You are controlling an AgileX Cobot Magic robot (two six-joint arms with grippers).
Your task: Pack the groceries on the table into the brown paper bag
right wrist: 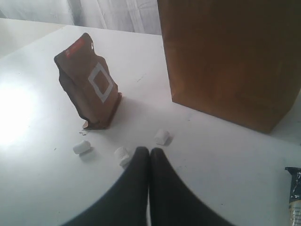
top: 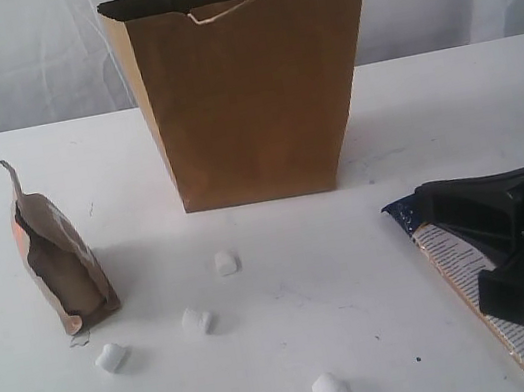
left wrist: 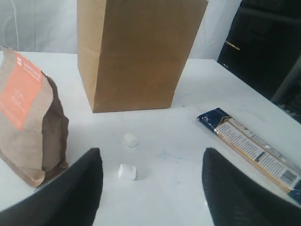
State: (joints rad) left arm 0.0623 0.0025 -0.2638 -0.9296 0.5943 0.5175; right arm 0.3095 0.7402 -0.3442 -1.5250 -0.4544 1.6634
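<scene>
At the back of the table (top: pixel 450 112) the brown paper bag (top: pixel 248 87) stands upright with its mouth open, one cord handle flopped over the front rim. Everything else I can see lies outside it: the brown pouch (top: pixel 59 262) stands tilted off to the left, four marshmallows (top: pixel 225 262) are scattered in front, and a long noodle pack (left wrist: pixel 254 150) lies flat on the right.

The right gripper (right wrist: pixel 149 153) has its fingers pressed together with nothing between them. It hangs close by the noodle pack and is aimed toward the marshmallows. The left gripper (left wrist: pixel 151 153) has its fingers part open and empty, well above the table with a marshmallow just ahead.

What worries me most is the bag. It looks light and nothing braces it, so an arm brushing its wall, or a pack catching on the rim, could tip or shove it. The noodle pack is long and would likely snag unless it goes in end first. The pouch leans, so a nudge from a passing finger may topple it. The marshmallows are small and soft; a hard pinch could squash one, and a glancing touch could send it rolling.
</scene>
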